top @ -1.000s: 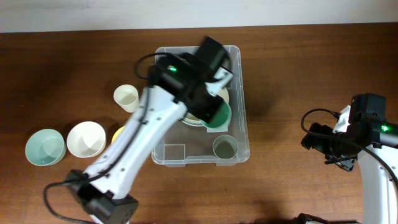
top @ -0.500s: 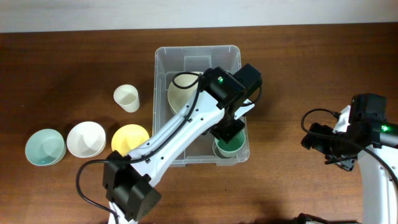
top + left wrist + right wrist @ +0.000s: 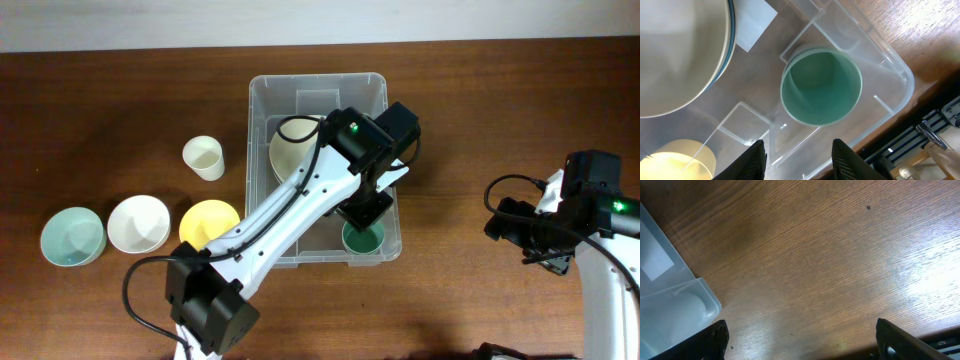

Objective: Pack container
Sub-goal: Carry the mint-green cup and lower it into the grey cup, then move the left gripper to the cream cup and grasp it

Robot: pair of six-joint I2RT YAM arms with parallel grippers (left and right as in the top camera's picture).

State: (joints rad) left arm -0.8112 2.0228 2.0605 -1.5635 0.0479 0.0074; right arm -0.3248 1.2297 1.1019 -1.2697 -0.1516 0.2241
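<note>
Seeing container [image 3: 258,120] mid-surface [image 3: 500,120], green cup [image 3: 821,85] upright in one corner. Reading left hand [image 3: 801,157] as spread, empty, above cup. Reading right hand [image 3: 805,347] as spread too, off beside container.

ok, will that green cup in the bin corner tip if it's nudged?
The green cup looks like thin-walled plastic, so it is probably light and easy to shove. It stands upright, so a high nudge might tip it, and its round wall would let it roll. The container corner walls close beside it should limit that.
</note>
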